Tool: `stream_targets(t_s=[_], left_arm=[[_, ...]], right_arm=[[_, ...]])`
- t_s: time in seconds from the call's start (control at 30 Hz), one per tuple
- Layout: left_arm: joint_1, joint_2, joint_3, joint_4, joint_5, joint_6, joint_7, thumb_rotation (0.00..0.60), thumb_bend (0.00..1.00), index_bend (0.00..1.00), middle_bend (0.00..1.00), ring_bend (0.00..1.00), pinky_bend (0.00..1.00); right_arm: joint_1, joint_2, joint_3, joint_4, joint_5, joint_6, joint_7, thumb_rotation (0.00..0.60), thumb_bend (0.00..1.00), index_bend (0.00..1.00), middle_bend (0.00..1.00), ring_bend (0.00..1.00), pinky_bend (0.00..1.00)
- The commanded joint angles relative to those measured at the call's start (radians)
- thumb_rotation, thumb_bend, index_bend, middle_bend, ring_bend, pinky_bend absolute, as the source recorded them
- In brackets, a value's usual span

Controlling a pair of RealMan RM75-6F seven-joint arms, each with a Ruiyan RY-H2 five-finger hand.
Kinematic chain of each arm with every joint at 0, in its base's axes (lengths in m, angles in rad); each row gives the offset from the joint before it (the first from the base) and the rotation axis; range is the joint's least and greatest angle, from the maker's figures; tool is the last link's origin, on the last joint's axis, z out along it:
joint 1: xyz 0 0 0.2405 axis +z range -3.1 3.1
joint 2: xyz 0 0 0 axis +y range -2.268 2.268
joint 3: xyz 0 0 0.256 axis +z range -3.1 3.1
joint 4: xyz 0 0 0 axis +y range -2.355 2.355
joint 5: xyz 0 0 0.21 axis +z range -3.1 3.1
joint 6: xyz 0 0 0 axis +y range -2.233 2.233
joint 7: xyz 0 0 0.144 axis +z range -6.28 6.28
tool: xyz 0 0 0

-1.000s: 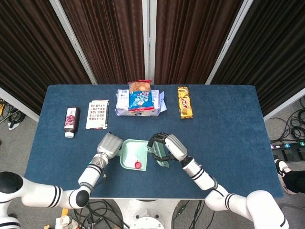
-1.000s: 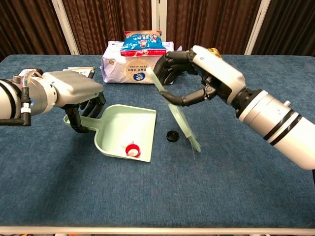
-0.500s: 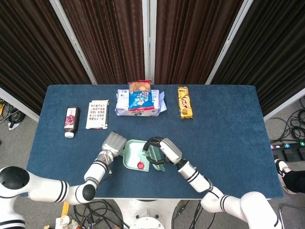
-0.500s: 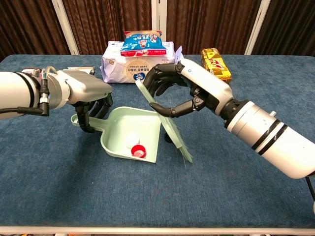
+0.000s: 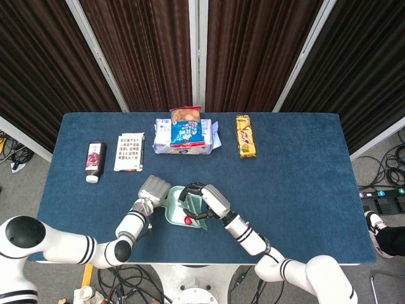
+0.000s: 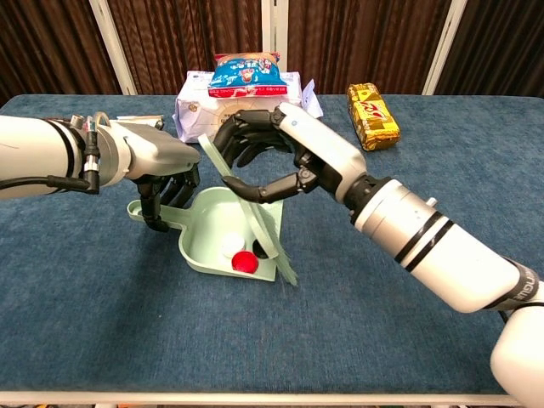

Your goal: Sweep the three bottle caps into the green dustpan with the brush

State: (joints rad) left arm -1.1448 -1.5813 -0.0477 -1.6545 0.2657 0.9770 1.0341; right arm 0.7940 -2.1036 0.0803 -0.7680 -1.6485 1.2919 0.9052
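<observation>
right hand (image 6: 272, 157) is wrapped around the pale green brush (image 6: 251, 217), which is held slanted with its lower end over the open edge of the green dustpan (image 6: 208, 229). left hand (image 6: 161, 174) is closed on the dustpan's handle. inside the pan a red cap (image 6: 246, 261) and a white cap (image 6: 229, 248) are seen, with a dark cap (image 6: 263, 252) just behind the brush. behind, a tissue pack (image 6: 229, 106) and a snack bag (image 6: 245, 70) are set on the blue table (image 6: 425, 340).

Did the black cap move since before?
Yes. The black cap was on the table right of the dustpan; it has gone left, past the dustpan's open edge, beside the red cap.
</observation>
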Motion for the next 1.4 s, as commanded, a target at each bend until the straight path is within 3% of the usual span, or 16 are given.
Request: stream_targets(t_s=[0.03, 0.33, 0.53, 0.67, 0.8, 1.03, 1.23, 1.4], left_arm=[[-0.004, 0.0, 0.003, -0.001, 0.003, -0.001, -0.009, 0.6, 0.36, 0.61, 0.6, 0.44, 0.32], [-0.014, 0.01, 0.006, -0.012, 0.006, -0.008, -0.043, 0.6, 0.35, 0.61, 0.6, 0.44, 0.32], [-0.006, 0.024, 0.002, -0.02, 0.045, -0.022, -0.097, 0.6, 0.33, 0.58, 0.58, 0.44, 0.32], [-0.001, 0.032, -0.001, -0.03, 0.063, -0.015, -0.124, 0.6, 0.25, 0.45, 0.52, 0.44, 0.34], [0.002, 0.044, 0.004, -0.046, 0.072, 0.003, -0.136, 0.6, 0.16, 0.32, 0.41, 0.38, 0.35], [0.039, 0.077, 0.002, -0.087, 0.124, 0.074, -0.191, 0.6, 0.06, 0.25, 0.32, 0.3, 0.36], [0.155, 0.156, 0.022, -0.137, 0.304, 0.207, -0.324, 0.6, 0.06, 0.24, 0.32, 0.3, 0.34], [0.286, 0.224, 0.052, -0.115, 0.458, 0.297, -0.485, 0.6, 0.05, 0.24, 0.32, 0.3, 0.32]], right_arm=[[0.013, -0.032, 0.018, 0.027, 0.004, 0.015, 0.025, 0.6, 0.63, 0.75, 0.7, 0.34, 0.32], [0.014, -0.079, 0.061, 0.074, 0.015, 0.099, 0.085, 0.6, 0.63, 0.75, 0.7, 0.34, 0.32], [-0.013, 0.03, 0.054, 0.001, -0.009, 0.174, 0.019, 0.6, 0.63, 0.75, 0.7, 0.34, 0.32], [-0.032, 0.121, 0.043, -0.078, -0.013, 0.173, -0.062, 0.6, 0.63, 0.75, 0.7, 0.34, 0.32], [-0.056, 0.224, 0.021, -0.172, -0.011, 0.148, -0.144, 0.6, 0.63, 0.75, 0.7, 0.34, 0.32], [-0.079, 0.363, -0.036, -0.263, -0.014, 0.062, -0.267, 0.6, 0.63, 0.75, 0.7, 0.33, 0.31], [-0.062, 0.473, -0.098, -0.301, -0.039, -0.066, -0.465, 0.6, 0.63, 0.75, 0.7, 0.32, 0.3], [-0.046, 0.514, -0.129, -0.314, -0.03, -0.186, -0.66, 0.6, 0.63, 0.74, 0.69, 0.29, 0.28]])
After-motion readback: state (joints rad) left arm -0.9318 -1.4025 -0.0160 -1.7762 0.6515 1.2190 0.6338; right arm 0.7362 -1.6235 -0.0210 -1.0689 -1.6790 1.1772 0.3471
